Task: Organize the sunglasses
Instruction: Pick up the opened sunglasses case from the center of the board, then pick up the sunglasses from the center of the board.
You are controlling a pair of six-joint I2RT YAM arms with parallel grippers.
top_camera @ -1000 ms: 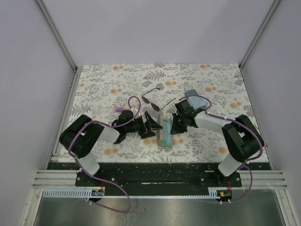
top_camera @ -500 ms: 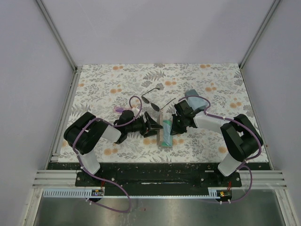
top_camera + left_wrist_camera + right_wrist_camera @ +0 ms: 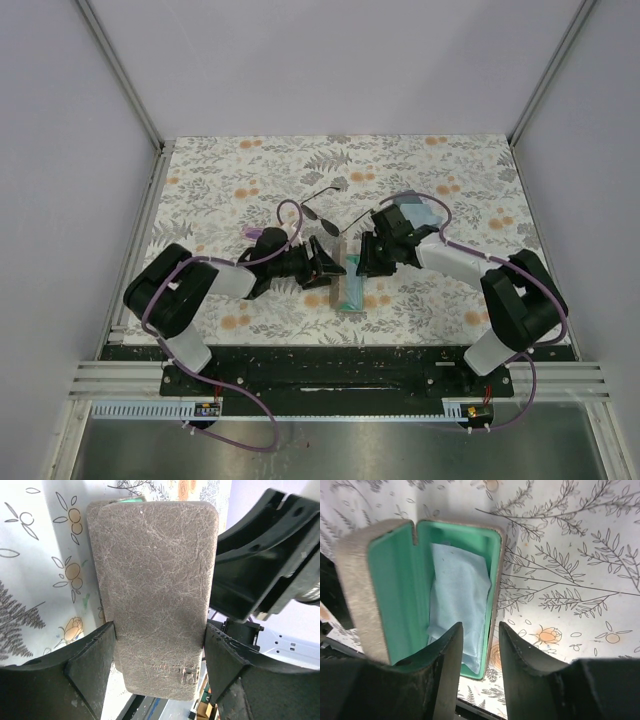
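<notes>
A small coloured tag (image 3: 208,408) sits on the front rail, too small to read.

Beyond it, an open case (image 3: 349,292) lies on the flowered table cover (image 3: 220,170), between the two arms. Its inside is green and a folded light-blue cloth (image 3: 457,595) lies in it.

The left gripper (image 3: 332,264) stands just left of the case and grips its raised beige lid (image 3: 155,595). Its fingers (image 3: 90,665) press against both long sides of the lid.

The right gripper (image 3: 366,262) is at the case's right side. Its fingers (image 3: 525,665) stand a little apart with nothing pinched between them. The case's right wall shows in the gap. I cannot tell whether they touch it.

The black sunglasses (image 3: 320,215) lie unfolded on the cover just behind the case, apart from both grippers.

The purple sunglasses (image 3: 252,233) lie well to the left of the case, behind the left arm, partly hidden by its cable.

To the right and behind the case, a pale blue shape (image 3: 420,212) shows under the right arm. Whether it is a cloth or a second case I cannot tell.
</notes>
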